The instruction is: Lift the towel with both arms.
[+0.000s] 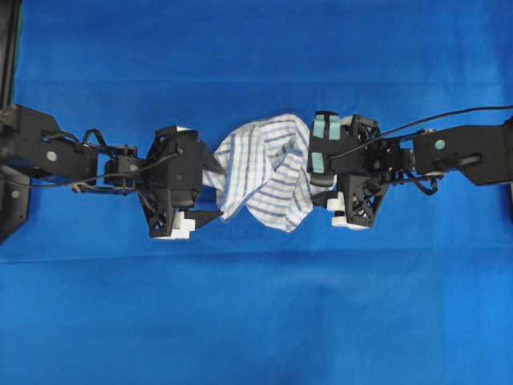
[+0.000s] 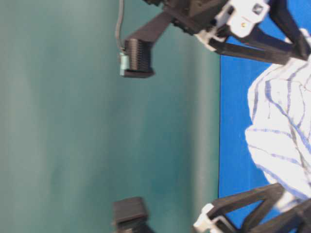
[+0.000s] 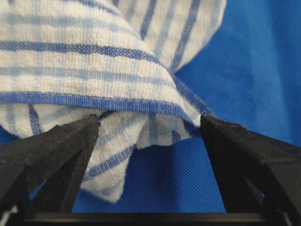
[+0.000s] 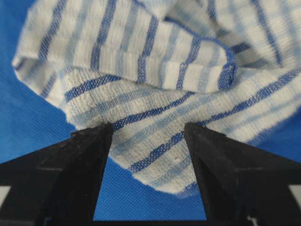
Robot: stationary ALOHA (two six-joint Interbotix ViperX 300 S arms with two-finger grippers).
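Note:
The towel [image 1: 264,168], white with thin blue stripes, lies crumpled on the blue tablecloth [image 1: 256,321] between the two arms. My left gripper [image 1: 210,194] is at its left edge and stands open. In the left wrist view a loose fold of the towel [image 3: 94,61] hangs between the spread fingers of the left gripper [image 3: 149,120]. My right gripper [image 1: 315,178] is at the towel's right edge, also open. In the right wrist view a corner of the towel [image 4: 155,70] reaches into the gap of the right gripper [image 4: 146,127]. Neither gripper pinches the cloth.
The tablecloth [image 2: 233,121] covers the whole table, with a green backdrop [image 2: 73,121] behind it. The table-level view is turned sideways and shows the towel [image 2: 284,131] with black fingers above and below it. A cable [image 1: 449,114] runs along the right arm.

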